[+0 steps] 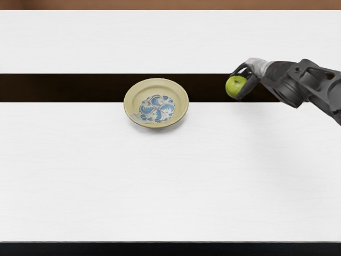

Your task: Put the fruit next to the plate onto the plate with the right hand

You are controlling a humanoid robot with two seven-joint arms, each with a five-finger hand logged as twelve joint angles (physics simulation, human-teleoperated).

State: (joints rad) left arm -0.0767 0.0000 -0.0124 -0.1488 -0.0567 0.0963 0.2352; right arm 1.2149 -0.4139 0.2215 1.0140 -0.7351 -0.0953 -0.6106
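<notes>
A cream plate (131,92) with a blue floral centre sits on the white table, slightly left of the middle. Well to its right, a green round fruit (235,86) is off the tabletop, in front of the dark gap behind the table. My right hand (243,81) comes in from the right edge and is shut on the fruit, dark fingers curled over its top and right side. The fruit is apart from the plate, roughly half a plate's width to the right of the rim.
A dark gap (64,88) runs across the view between the near white table (160,176) and a white surface (160,40) behind it. The plate's far rim overlaps that gap.
</notes>
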